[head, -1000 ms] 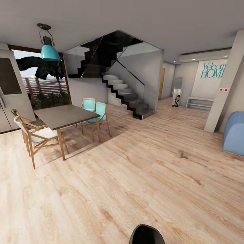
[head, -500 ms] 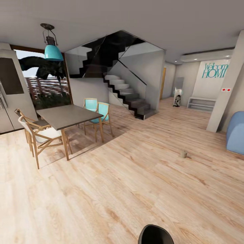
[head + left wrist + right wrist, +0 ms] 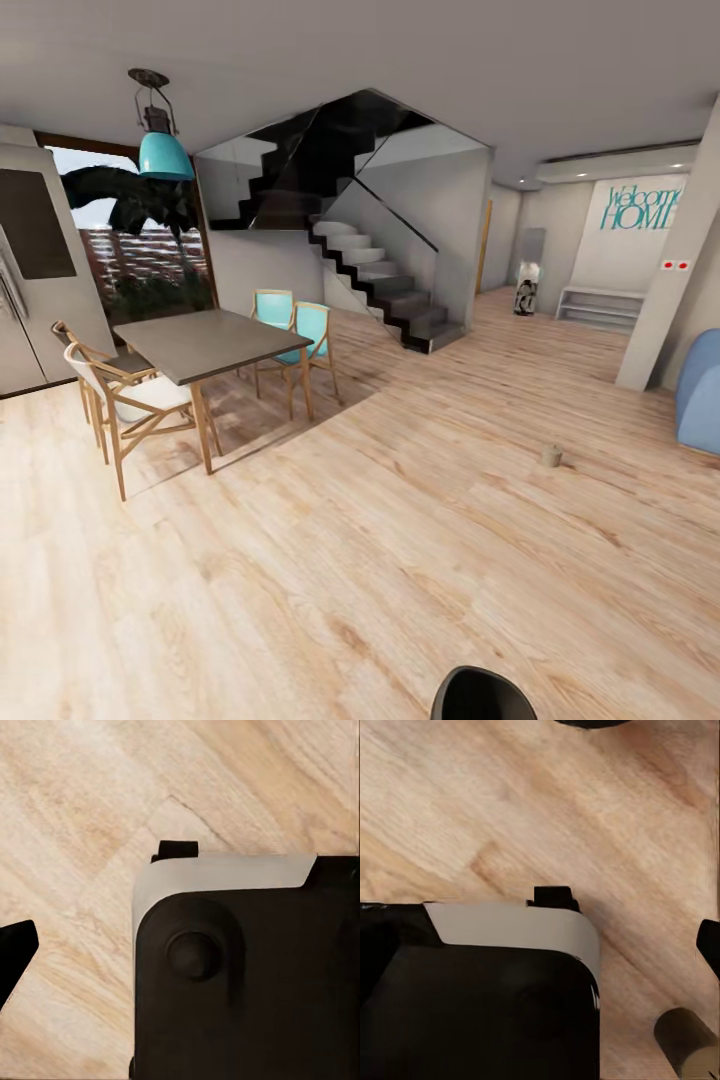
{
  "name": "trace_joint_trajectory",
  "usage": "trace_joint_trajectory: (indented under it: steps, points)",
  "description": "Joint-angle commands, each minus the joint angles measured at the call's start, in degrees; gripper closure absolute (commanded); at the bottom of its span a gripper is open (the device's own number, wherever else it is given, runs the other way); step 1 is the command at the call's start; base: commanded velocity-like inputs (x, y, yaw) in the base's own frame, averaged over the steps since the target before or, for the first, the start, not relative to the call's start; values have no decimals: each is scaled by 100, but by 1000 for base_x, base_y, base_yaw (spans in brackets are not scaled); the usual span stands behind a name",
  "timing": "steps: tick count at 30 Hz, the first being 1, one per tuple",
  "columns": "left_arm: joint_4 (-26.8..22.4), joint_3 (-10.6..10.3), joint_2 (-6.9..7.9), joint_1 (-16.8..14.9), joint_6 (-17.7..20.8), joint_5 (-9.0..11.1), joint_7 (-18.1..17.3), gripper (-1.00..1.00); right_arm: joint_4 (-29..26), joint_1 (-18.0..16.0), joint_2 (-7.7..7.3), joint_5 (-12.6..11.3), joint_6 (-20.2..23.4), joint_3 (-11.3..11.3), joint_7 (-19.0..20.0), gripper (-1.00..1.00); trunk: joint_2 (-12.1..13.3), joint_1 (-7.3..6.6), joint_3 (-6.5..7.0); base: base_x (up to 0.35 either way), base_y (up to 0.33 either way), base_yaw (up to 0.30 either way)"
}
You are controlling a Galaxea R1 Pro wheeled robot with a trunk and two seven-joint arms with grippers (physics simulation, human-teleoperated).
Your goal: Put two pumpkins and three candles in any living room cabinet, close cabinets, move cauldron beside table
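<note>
Both wrist views look down on plank floor (image 3: 82,810) past the robot's dark base (image 3: 472,1005); whether either gripper is spread or closed, I cannot tell. Far ahead, the head view alone catches a candle (image 3: 551,456) standing on the floor, well right of the dining table (image 3: 210,342).

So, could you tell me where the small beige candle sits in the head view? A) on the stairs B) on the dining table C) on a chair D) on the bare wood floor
D: the candle stands alone on the wood floor, well away from the dining table.
</note>
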Motion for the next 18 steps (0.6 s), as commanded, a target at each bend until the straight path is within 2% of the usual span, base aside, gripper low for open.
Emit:
trace_joint_trajectory:
  steps: [1,5,6,9,12,14,16,18]
  points:
    - [-132,6,-3,-41,122,79,-6,-100,-135,-13,-4,-3,10,-6,0,-100,-3,0,-7,5,27,0]
    - [-794,6,-8,-224,736,444,-33,-100,-795,-16,-103,-37,34,-18,10,-100,-3,0,-7,3,14,0]
    - [-1250,12,-10,-272,1001,569,-39,-100,-1005,3,-124,-38,37,-6,11,-100,-3,0,-7,1,5,0]
    - [-1741,58,-9,-297,1257,713,-42,-100,-1302,26,-142,-16,39,0,13,-100,-3,0,-7,1,3,-7]
    - [-2686,201,-9,-301,1742,1088,-28,-100,-1562,42,-161,2,123,-3,14,-100,-3,0,-9,0,1,-73]
    - [-3269,241,-19,-256,1945,1262,-13,-100,-1677,39,-165,2,278,-7,14,-100,-3,0,-13,0,1,-149]
    - [-3631,256,-27,-189,2028,1342,-6,-100,-1822,41,-170,6,381,-5,14,-100,-3,0,-18,0,0,-187]
    - [-4199,270,-54,-48,2111,1418,0,-100,-2160,58,-194,7,493,-4,15,-100,-3,0,-24,0,0,-214]
